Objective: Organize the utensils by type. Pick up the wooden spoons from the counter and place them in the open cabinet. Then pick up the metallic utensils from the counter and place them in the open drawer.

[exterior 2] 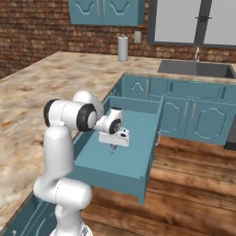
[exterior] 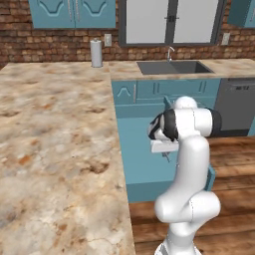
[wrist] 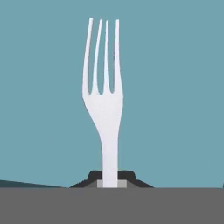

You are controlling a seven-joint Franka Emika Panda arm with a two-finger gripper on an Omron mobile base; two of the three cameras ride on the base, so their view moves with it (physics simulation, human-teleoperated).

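My gripper (exterior 2: pixel 112 148) hangs over the open drawer (exterior 2: pixel 136 133), pointing down into it. It is shut on a thin silver fork (wrist: pixel 103 100), one of the metallic utensils, gripped at the handle's end with the tines pointing away toward the drawer's flat teal floor. From the left base view the gripper (exterior: pixel 167 157) sits in front of the drawer (exterior: pixel 137 149), beside the marbled counter (exterior: pixel 55 149). The drawer floor under the fork looks bare. The wooden spoons and the open cabinet are out of view.
A paper towel roll (exterior: pixel 96 53) stands at the back of the counter near the brick wall. A sink (exterior: pixel 172 67) lies to the right of it, with a dark dishwasher (exterior: pixel 236 107) below. Wooden floor (exterior 2: pixel 193 184) spreads right of the drawer.
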